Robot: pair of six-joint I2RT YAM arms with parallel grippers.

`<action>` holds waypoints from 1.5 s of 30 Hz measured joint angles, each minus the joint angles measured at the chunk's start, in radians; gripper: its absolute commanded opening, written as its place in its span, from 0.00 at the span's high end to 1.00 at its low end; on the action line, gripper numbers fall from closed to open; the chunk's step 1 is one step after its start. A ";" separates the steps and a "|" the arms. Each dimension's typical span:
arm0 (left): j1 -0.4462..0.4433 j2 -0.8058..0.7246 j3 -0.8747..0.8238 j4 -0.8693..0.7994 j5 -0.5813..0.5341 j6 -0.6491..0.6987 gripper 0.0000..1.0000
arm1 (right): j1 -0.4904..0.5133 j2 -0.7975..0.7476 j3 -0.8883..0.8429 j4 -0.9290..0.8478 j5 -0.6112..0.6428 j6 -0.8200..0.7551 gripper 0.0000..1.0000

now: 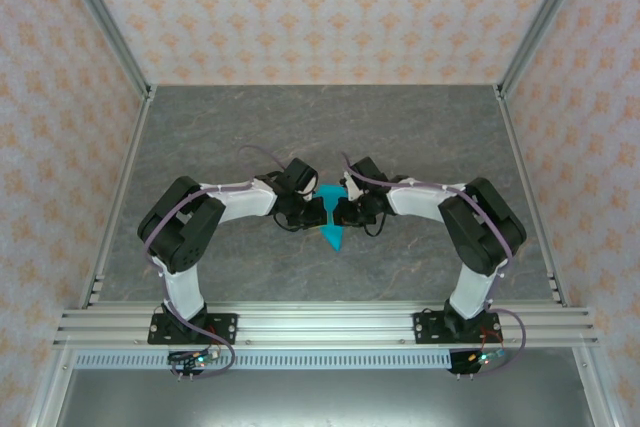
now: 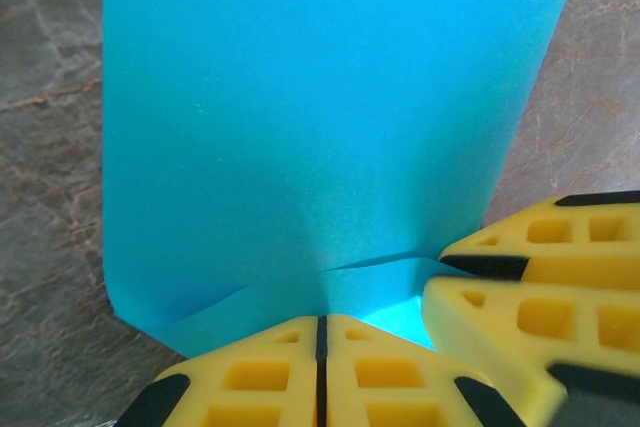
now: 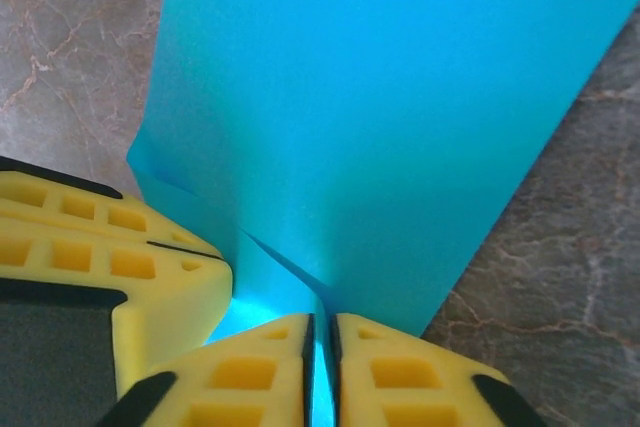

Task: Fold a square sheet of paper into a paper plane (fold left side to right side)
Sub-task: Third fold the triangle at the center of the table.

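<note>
The cyan-blue paper plane (image 1: 331, 229) is a narrow folded piece in the middle of the table, its point toward the arms. Both grippers meet at it from either side. My left gripper (image 1: 318, 213) is shut, and its yellow fingertips (image 2: 322, 319) pinch the paper's near edge, with the blue panel (image 2: 320, 117) rising ahead. My right gripper (image 1: 344, 213) is slightly open on the same paper (image 3: 400, 117), and a strip of blue shows between its tips (image 3: 321, 319). Each wrist view shows the other gripper's yellow fingers (image 2: 540, 287) (image 3: 110, 257) pressed against the fold.
The grey marbled tabletop (image 1: 250, 137) lies all round the paper. Metal frame posts (image 1: 120, 177) (image 1: 525, 177) line the left and right sides, and an aluminium rail (image 1: 320, 325) runs along the near edge by the arm bases.
</note>
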 measured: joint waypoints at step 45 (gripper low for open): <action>0.000 -0.002 0.002 -0.003 -0.004 0.001 0.91 | 0.083 -0.055 -0.191 0.172 -0.241 0.188 0.80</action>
